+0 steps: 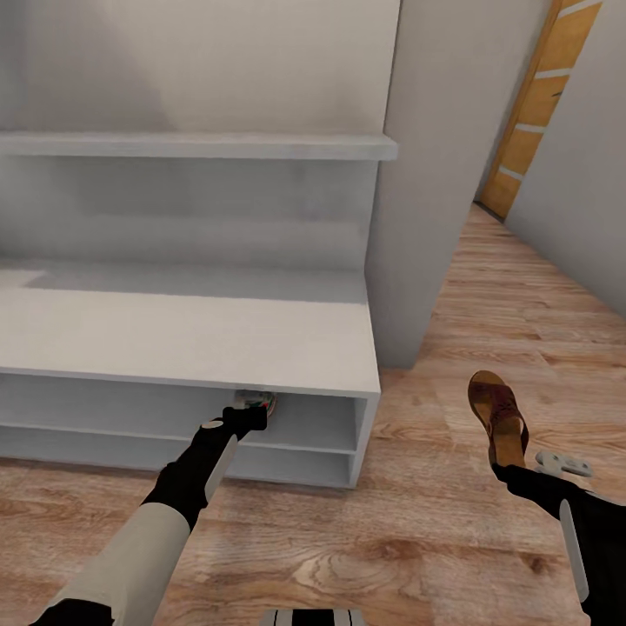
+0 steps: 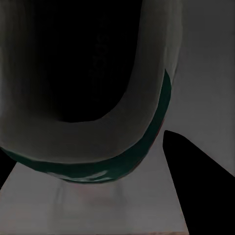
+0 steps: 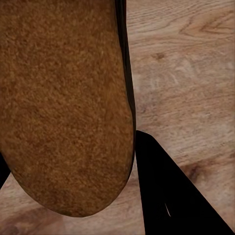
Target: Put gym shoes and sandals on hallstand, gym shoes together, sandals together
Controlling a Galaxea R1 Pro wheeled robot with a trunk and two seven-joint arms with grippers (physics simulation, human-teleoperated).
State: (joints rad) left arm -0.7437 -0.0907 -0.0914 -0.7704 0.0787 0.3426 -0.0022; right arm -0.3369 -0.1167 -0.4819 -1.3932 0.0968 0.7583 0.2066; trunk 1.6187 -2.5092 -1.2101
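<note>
In the head view my left gripper [image 1: 249,419] reaches into the upper low shelf of the pale grey hallstand [image 1: 200,348]. It is shut on a cream gym shoe [image 1: 259,401] with green stripes, tucked just under the bench top. The left wrist view shows the gym shoe's [image 2: 127,112] dark opening and green band over the grey shelf board, with my left gripper [image 2: 83,144] around it. My right gripper [image 1: 509,468] is shut on a dark brown sandal [image 1: 497,416], held above the wood corridor floor [image 1: 391,539]. In the right wrist view the sandal [image 3: 63,98] lies between my right gripper's fingers [image 3: 166,196].
A grey wall pillar [image 1: 435,174] stands right of the hallstand. The corridor runs back on the right to an orange door [image 1: 539,96]. A small pale grey object [image 1: 563,463] shows beside my right wrist. A wall shelf [image 1: 200,145] hangs above the bench top.
</note>
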